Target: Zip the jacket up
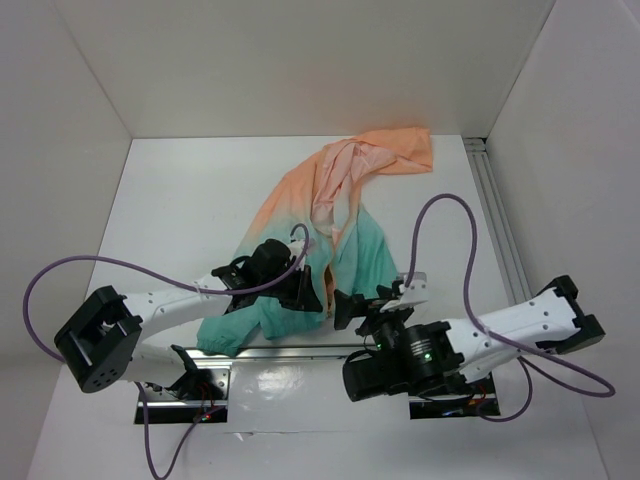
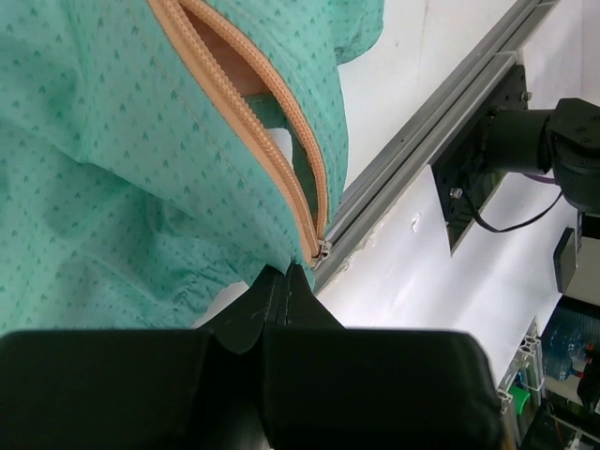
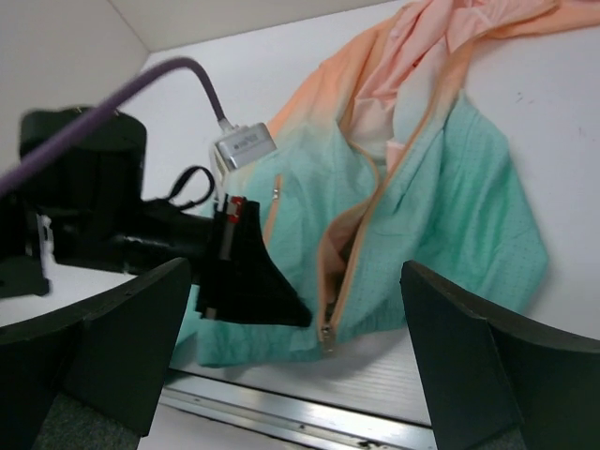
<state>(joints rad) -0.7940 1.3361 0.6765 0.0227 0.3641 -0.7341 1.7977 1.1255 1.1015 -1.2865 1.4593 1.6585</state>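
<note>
The jacket [image 1: 350, 230] lies spread on the white table, peach at the far right and teal toward the near edge. Its orange front zipper [image 2: 253, 122] stands open above the slider [image 2: 322, 250], which rests at the bottom hem. My left gripper [image 2: 289, 272] is shut, its tips pinching the teal hem just beside the slider; it also shows as the black wedge of the left gripper [image 3: 302, 319] in the right wrist view. My right gripper [image 3: 309, 375] is open and hovers high before the hem, the slider [image 3: 325, 335] between its fingers and untouched.
An aluminium rail [image 1: 280, 352] runs along the near table edge just below the hem, and a second rail [image 1: 495, 200] runs along the right wall. White walls close in the back and sides. Purple cables [image 1: 440, 215] loop over both arms.
</note>
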